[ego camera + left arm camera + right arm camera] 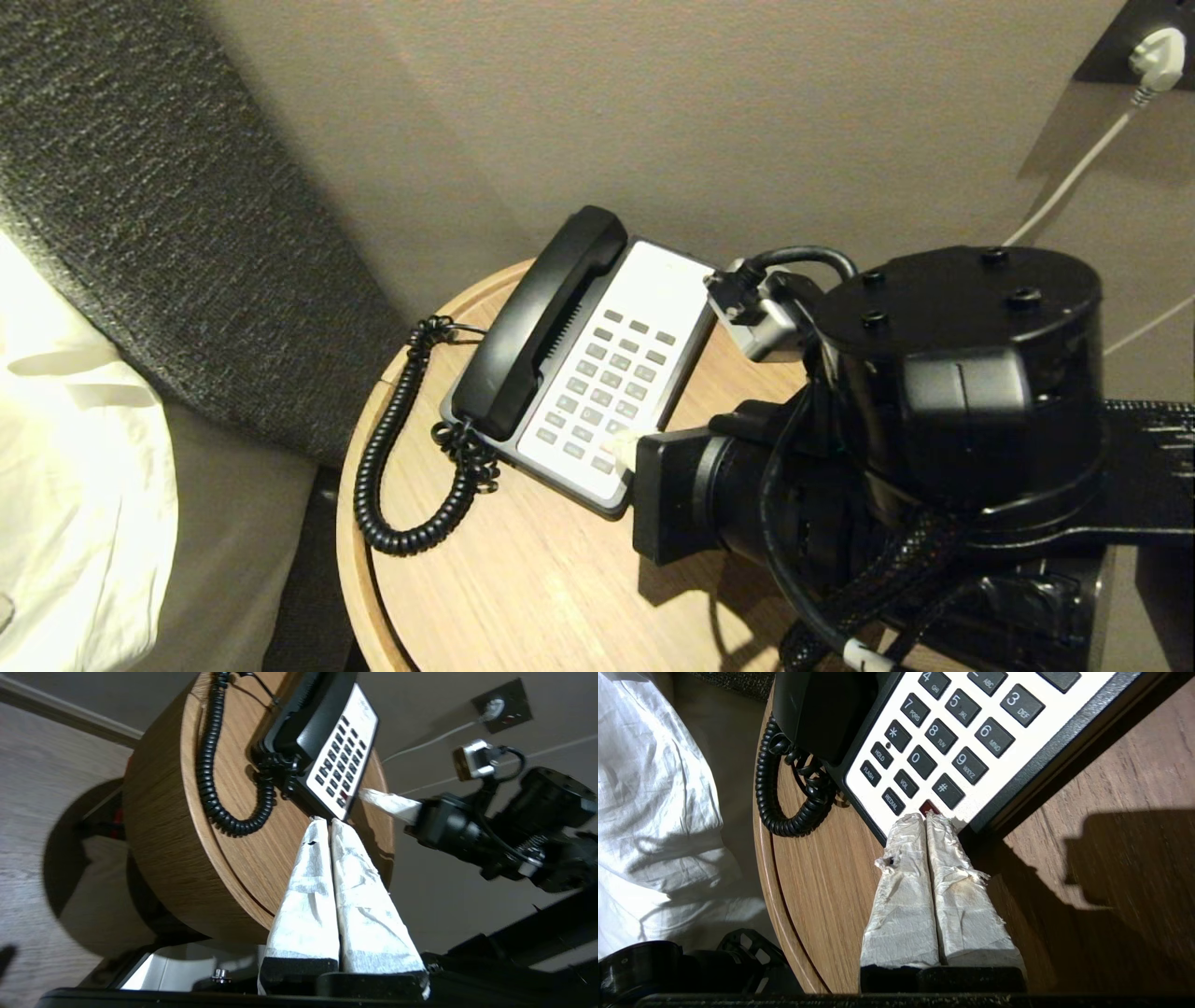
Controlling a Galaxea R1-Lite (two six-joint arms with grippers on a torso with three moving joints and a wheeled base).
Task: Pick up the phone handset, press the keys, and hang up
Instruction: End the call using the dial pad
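The phone handset lies cradled on the phone base; the right gripper, fingers pressed together, touches the keypad's near edge.

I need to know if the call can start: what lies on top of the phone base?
The handset lies in its cradle along one side of the phone base, hiding the cradle beneath. The keypad is uncovered, except where the right gripper reaches its corner.
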